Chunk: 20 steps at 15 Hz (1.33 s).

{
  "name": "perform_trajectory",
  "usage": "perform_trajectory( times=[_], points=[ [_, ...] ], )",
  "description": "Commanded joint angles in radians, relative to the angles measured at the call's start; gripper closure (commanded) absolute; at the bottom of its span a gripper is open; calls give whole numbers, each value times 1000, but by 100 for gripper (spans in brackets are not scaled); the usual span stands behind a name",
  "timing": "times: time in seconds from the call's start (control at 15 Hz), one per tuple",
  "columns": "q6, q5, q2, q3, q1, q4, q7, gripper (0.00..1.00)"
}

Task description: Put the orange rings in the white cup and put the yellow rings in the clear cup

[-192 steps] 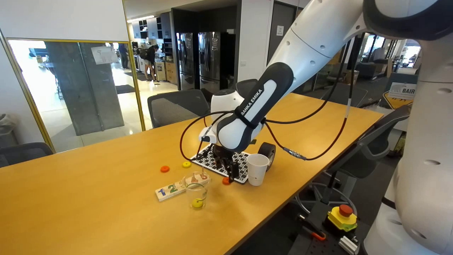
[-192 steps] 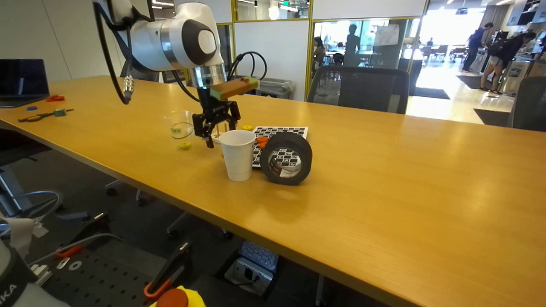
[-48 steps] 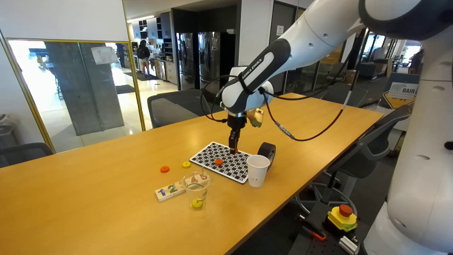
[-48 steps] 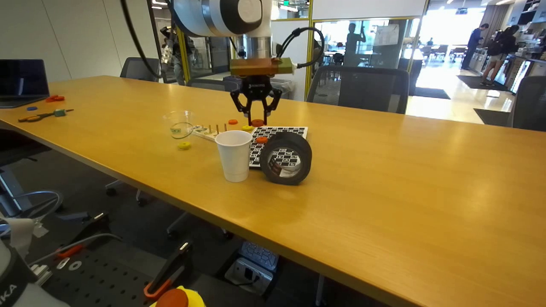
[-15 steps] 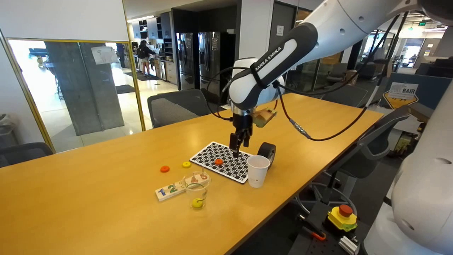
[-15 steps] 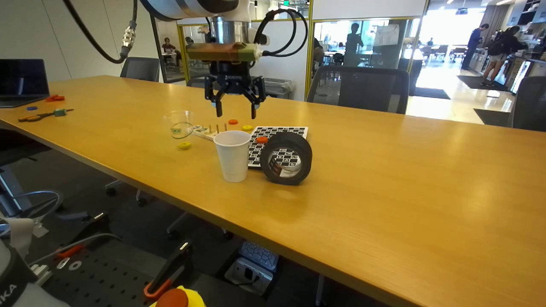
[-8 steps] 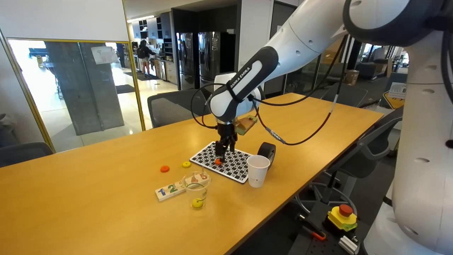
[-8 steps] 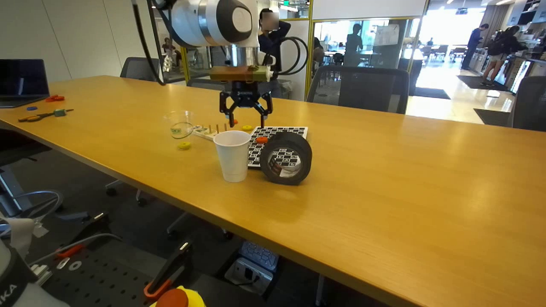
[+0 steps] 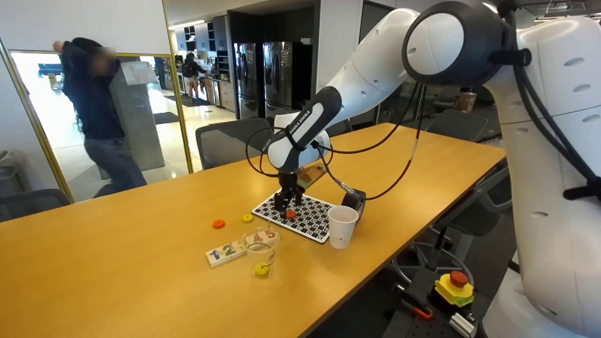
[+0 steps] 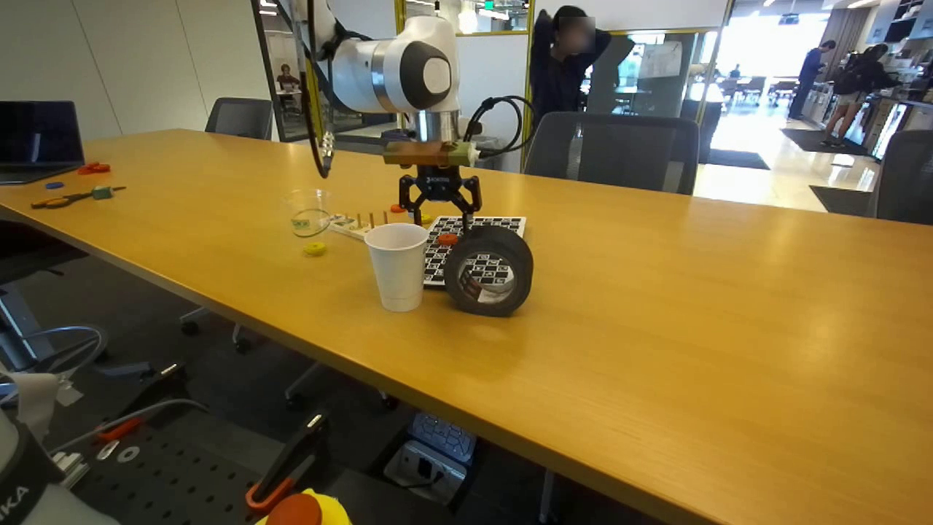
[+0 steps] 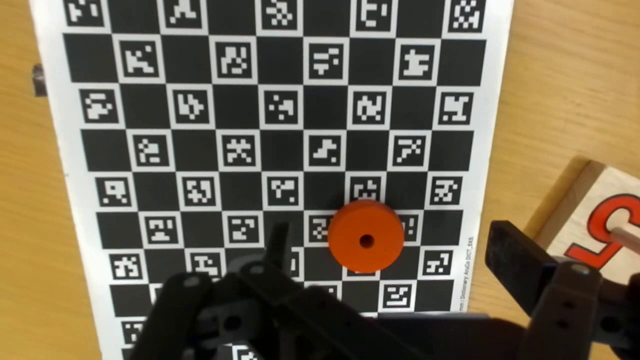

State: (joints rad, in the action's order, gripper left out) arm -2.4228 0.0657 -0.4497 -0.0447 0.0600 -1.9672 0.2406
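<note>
**Claw point(image 10: 442, 221) spread wide over an orange ring point(image 11: 366, 236)**

The claw points down above the checkered mat point(image 9: 313, 220), its jaws well apart. In the wrist view the orange ring lies flat on the mat between them, with a gap on each side; whether the tips reach down to the mat is hard to tell.

A second orange ring point(image 9: 219, 224) lies on the bench point(image 9: 141, 267), off the mat. A yellow ring point(image 9: 247, 218) is near it, just beside the mat's corner. At least one other yellow ring point(image 9: 262, 269) shows low inside the clear cup point(image 9: 259, 251); the exact count there cannot be made out. The clear cup stands upright near a wooden board point(image 9: 223, 255) with painted numbers and short pegs point(image 11: 626, 238), and part of the board shows through it in an exterior view.

The white cup point(image 9: 342, 227) stands upright just beside the mat, its inside bottom hidden in both exterior views. A black roll of tape point(image 10: 496, 237) stands on edge near the white cup. Beyond the bench is a person point(image 10: 563, 73) with raised arms and a blurred face.
</note>
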Motion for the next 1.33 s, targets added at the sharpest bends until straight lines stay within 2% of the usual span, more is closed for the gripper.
perform_trajectory(
  times=[0.0,0.6,0.67,0.73,0.8,1.07,1.2,1.27],
  points=[
    [-38,16,-26,-2,-2,30,-57,0],
    [-63,22,-28,-9,-2,20,-89,0],
    [-63,22,-27,-9,-1,20,-87,25],
    [-65,22,-28,-9,-2,19,-87,26],
    [-65,22,-27,-9,-1,19,-86,32],
    [-63,21,-29,-10,0,19,-86,65],
    [-63,20,-31,-11,0,20,-87,78],
    [-63,20,-31,-10,1,20,-86,82]
  ],
)
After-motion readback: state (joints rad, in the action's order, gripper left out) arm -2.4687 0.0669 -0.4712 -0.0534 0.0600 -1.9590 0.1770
